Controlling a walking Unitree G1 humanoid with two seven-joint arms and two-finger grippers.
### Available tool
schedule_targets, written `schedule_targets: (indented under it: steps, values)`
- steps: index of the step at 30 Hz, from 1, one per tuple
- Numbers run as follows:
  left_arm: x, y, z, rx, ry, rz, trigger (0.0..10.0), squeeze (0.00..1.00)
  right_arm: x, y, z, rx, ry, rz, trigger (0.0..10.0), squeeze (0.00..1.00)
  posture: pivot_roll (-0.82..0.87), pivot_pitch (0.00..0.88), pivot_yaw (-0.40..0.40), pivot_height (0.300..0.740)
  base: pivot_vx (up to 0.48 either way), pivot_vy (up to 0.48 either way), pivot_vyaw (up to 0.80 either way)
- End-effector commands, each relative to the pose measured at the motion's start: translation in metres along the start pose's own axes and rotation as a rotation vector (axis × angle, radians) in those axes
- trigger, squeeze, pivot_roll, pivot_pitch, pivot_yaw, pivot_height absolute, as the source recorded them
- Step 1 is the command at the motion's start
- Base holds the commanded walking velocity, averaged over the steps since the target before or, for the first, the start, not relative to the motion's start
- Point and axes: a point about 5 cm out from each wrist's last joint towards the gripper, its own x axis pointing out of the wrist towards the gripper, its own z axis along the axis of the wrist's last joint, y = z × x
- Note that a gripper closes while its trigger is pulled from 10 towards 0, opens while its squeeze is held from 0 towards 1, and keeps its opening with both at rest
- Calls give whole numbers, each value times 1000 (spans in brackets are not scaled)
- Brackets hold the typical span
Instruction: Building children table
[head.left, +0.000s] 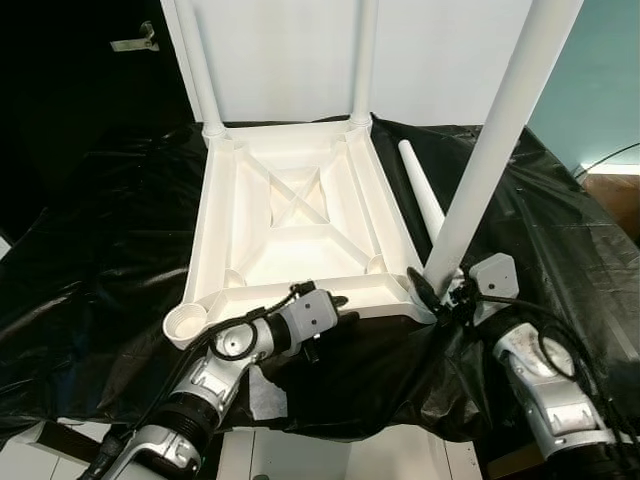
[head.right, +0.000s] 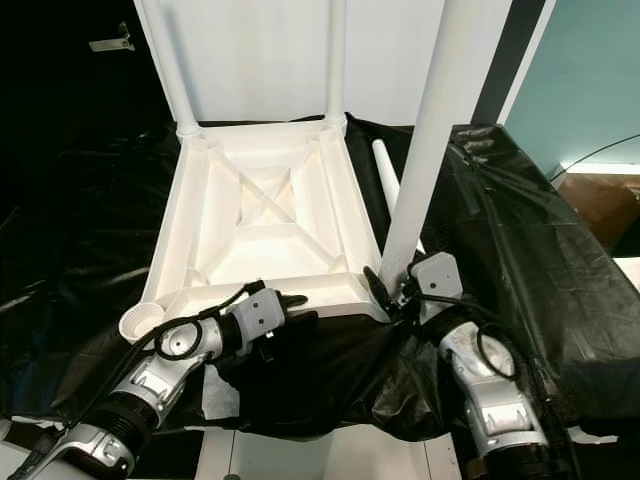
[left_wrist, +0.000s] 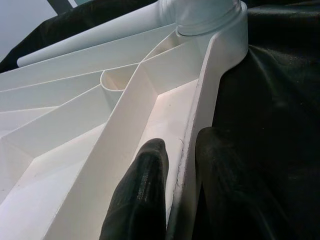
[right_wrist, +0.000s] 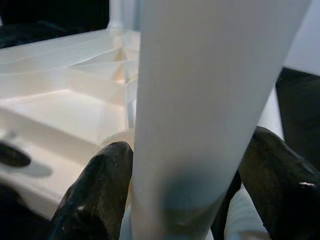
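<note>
A white plastic tabletop (head.left: 300, 215) lies upside down on black sheeting, ribbed underside up. Two white legs (head.left: 200, 60) stand in its far corner sockets. A third leg (head.left: 495, 135) stands tilted at the near right corner, and my right gripper (head.left: 440, 295) is shut on its base; the fingers (right_wrist: 95, 190) show on both sides of it in the right wrist view. My left gripper (head.left: 335, 303) is shut on the tabletop's near rim (left_wrist: 192, 145), one finger (left_wrist: 142, 195) inside and one outside. A loose fourth leg (head.left: 422, 192) lies right of the tabletop. The near left socket (head.left: 187, 322) is empty.
Crumpled black sheeting (head.left: 100, 230) covers the work surface all around. A white wall panel (head.left: 290, 50) stands behind the tabletop. A teal wall (head.left: 600, 80) and a cable (head.left: 610, 158) are at the far right. A scrap of white paper (head.left: 265, 395) lies by my left arm.
</note>
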Motion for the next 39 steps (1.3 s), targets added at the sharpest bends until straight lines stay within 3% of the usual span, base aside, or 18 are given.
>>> schedule_targets:
  steps: [1,2,3,4,8,9,15,17,18,19,20,23,28,34,35,36,37,39]
  values:
    - [0,-23,-21,-36,103,-104,10000,0,-2,-3,-3,17,15,9,10000,0,-32,8,-21,740,0,0,0]
    - [0,-23,-21,-37,103,-103,10000,0,-3,-5,-5,17,20,18,6863,0,-29,10,-20,740,0,0,0]
    - [-1,-22,-21,-37,104,-101,10000,0,-4,-5,-6,22,24,28,7098,0,-28,10,-19,740,0,0,0]
    - [-1,-22,-22,-37,106,-101,10000,0,-4,-5,-7,29,26,40,2196,0,-28,12,-17,740,0,0,0]
    - [-2,-22,-22,-38,107,-101,10000,0,-5,-4,-7,34,29,52,2196,0,-28,12,-17,740,0,0,0]
    - [-3,-23,-22,-38,108,-101,10000,0,-5,-3,-8,50,34,72,0,0,-25,14,-15,740,0,0,0]
    - [-3,-23,-22,-37,107,-102,10000,0,-4,2,-10,148,40,68,0,0,-23,15,-14,740,0,0,0]
    - [-4,-23,-22,-37,107,-102,10000,0,-3,6,-13,260,41,-79,0,0,-22,15,-17,740,0,0,0]
    - [-4,-23,-22,-37,107,-102,10000,0,-3,6,-13,260,41,-79,0,0,-22,15,-17,740,0,0,0]
    - [-4,-22,-22,-37,107,-100,10000,0,-5,11,-20,318,63,-278,0,0,-17,17,-17,740,0,0,0]
    - [-4,-22,-22,-37,107,-100,10000,0,-5,11,-20,318,63,-278,0,0,-17,17,-17,740,0,0,0]
    - [-4,-23,-22,-38,105,-100,10000,0,-14,14,-29,315,114,-508,0,0,-15,19,-17,740,0,0,0]
    - [-4,-23,-22,-38,107,-104,10000,0,-22,16,-33,292,172,-704,0,0,-15,23,-14,740,0,0,0]
    - [-4,-23,-22,-37,108,-106,10000,0,-19,16,-32,332,156,-713,0,0,-10,25,-14,740,0,0,0]
    - [-4,-22,-22,-36,109,-107,10000,0,-13,20,-29,379,127,-661,706,0,-9,25,-15,740,0,0,0]
    - [-4,-22,-22,-36,109,-107,10000,0,-13,20,-29,379,127,-661,706,0,-9,25,-15,740,0,0,0]
    - [-5,-22,-22,-36,110,-107,10000,0,-5,27,-22,390,97,-570,10000,0,-10,24,-15,740,0,0,0]
    - [-5,-22,-22,-37,111,-106,10000,0,0,32,-17,392,78,-505,10000,0,-10,24,-15,740,0,0,0]
